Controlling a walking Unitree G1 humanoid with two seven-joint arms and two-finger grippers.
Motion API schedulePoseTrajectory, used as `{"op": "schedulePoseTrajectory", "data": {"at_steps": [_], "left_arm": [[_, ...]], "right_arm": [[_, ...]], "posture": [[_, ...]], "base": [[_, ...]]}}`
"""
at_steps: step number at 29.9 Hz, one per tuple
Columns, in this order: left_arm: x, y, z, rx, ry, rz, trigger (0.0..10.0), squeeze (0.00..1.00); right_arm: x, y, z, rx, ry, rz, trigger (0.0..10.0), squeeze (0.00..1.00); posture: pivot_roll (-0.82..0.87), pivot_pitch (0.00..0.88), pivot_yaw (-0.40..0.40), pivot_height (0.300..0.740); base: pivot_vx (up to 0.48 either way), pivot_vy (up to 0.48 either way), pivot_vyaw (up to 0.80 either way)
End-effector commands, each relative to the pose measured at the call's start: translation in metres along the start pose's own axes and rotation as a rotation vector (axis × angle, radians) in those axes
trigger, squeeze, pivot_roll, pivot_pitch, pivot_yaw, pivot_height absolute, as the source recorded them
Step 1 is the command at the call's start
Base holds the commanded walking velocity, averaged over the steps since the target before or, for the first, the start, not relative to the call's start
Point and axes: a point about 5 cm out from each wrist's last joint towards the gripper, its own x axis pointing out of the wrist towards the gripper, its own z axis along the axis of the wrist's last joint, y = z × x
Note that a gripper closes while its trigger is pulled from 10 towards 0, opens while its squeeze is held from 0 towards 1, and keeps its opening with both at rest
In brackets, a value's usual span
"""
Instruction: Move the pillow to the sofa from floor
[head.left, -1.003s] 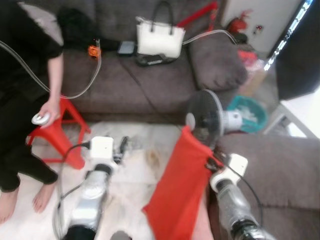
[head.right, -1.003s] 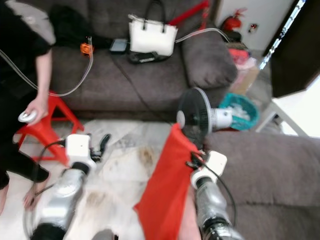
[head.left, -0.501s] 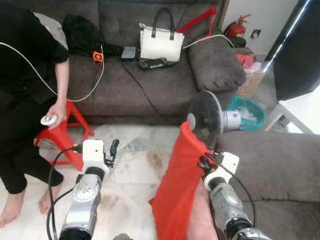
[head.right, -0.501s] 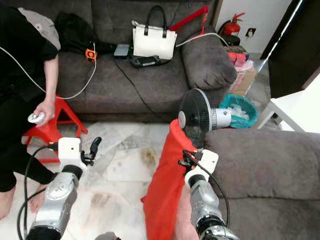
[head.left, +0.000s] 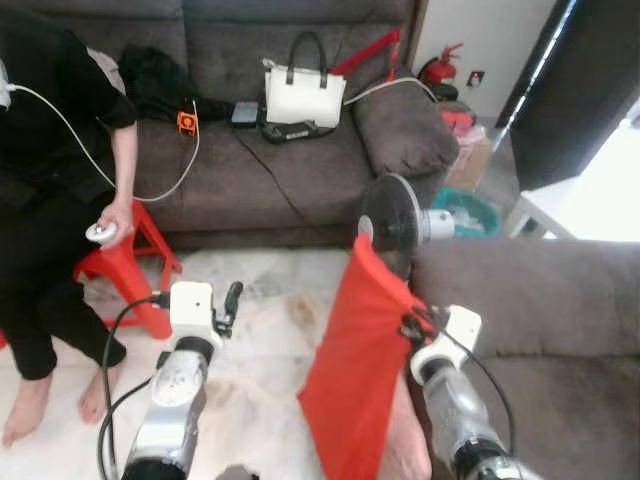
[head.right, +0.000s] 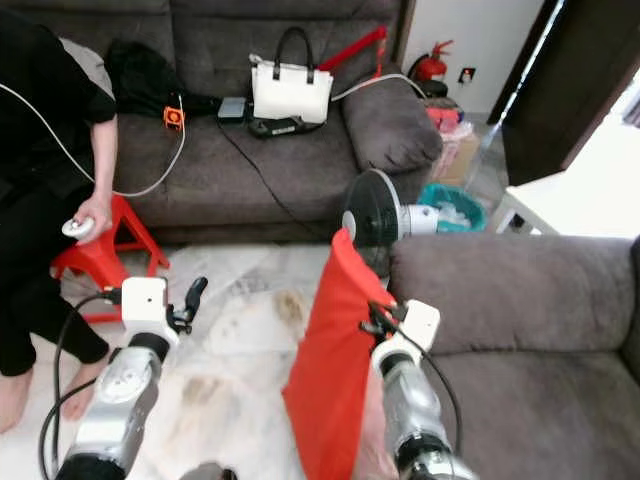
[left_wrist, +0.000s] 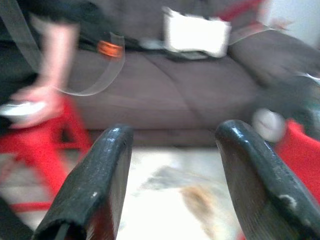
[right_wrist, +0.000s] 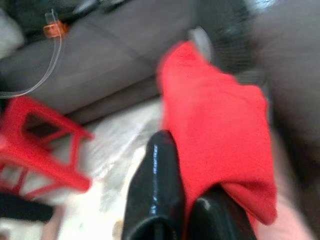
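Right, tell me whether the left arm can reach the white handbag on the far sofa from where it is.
Probably not. The white handbag sits far back on the far sofa, with open marble floor between it and the open left gripper.

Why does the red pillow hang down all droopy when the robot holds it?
Probably because it is soft and floppy: the red pillow sags below the right gripper, pinched by one edge. It looks light, since one gripper lifts it. It may swing when carried.

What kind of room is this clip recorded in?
Most likely a home living room: a grey sofa with a white handbag on it, a standing fan on the marble-look floor, and a second sofa section.
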Motion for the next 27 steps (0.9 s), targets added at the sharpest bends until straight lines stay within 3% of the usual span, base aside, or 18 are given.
{"op": "schedulePoseTrajectory", "data": {"at_steps": [1,7,27], "left_arm": [[-0.0052,0.0015,-0.0112,-0.001,0.051,0.006,10.0,0.00],[-0.0042,0.0005,-0.0116,0.001,0.053,0.005,10.0,0.00],[0.0000,-0.0052,-0.0122,0.016,0.045,-0.008,10.0,0.00]], "right_arm": [[0.0048,0.0054,0.0174,-0.015,-0.088,0.024,10.0,0.00],[0.0049,0.0037,0.0176,-0.023,-0.080,0.015,10.0,0.00],[0.0040,0.0000,0.0187,-0.041,-0.078,0.011,10.0,0.00]], "posture": [[0.15,0.060,-0.074,0.726],[0.15,0.051,-0.076,0.726],[0.14,0.008,-0.084,0.726]], "base": [[0.000,0.000,0.00],[0.000,0.000,-0.07],[0.000,0.000,-0.79]]}}
